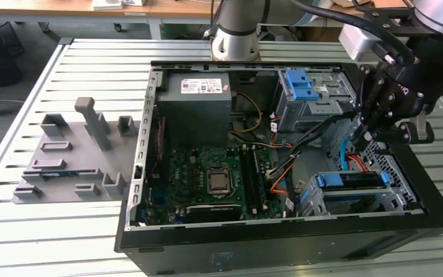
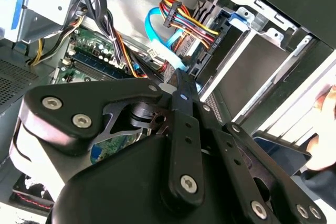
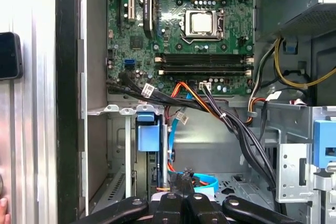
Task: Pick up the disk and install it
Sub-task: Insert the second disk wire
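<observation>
The disk [image 1: 349,180] lies in the metal drive bay at the front corner of the open computer case, on the exterior view's right, its blue carrier frame showing along the top. In the first wrist view the carrier's blue tab [image 3: 147,129] stands in that bay. My gripper [image 1: 366,137] hangs inside the case just behind the bay, close to the side wall, among the cables. Its fingers are pressed together and shut, with nothing visible between them. The fingertips [image 2: 181,82] point toward a blue flat cable [image 2: 163,30], which also curls just past the gripper [image 3: 184,179].
The grey power-supply box [image 1: 198,109], the motherboard [image 1: 214,173] and a blue ridged latch [image 1: 302,83] sit in the case. A grey fixture [image 1: 75,156] stands on the slatted table. Cable bundles [image 3: 226,119] cross the case. A person's hand [image 2: 323,129] is beside the case.
</observation>
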